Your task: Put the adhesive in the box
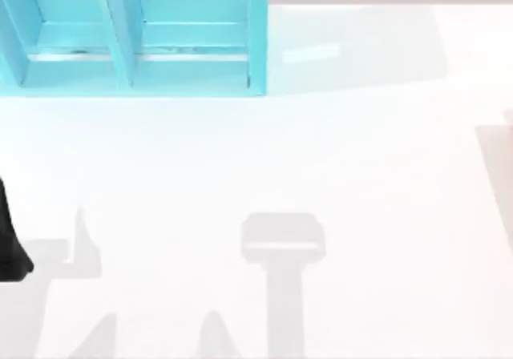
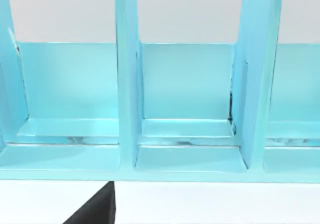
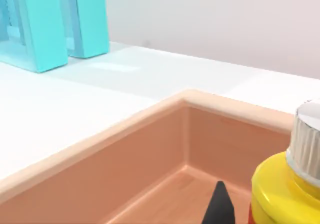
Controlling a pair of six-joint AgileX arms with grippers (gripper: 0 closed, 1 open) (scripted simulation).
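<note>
White tabletop [image 1: 240,159] carries turquoise partitioned rack [image 1: 136,34], taken as landmark. Pale wooden open box [image 3: 150,159] sits well apart from rack, toward top view's right edge. Small yellow squeeze bottle of adhesive [image 3: 285,189], ribbed white collar visible, positioned over box interior, near box corner. Right gripper: dark fingertip [image 3: 219,206] just beside bottle; jaw opening and grip cannot be told. Left arm [image 1: 10,243] below rack; jaw state cannot be told.
</note>
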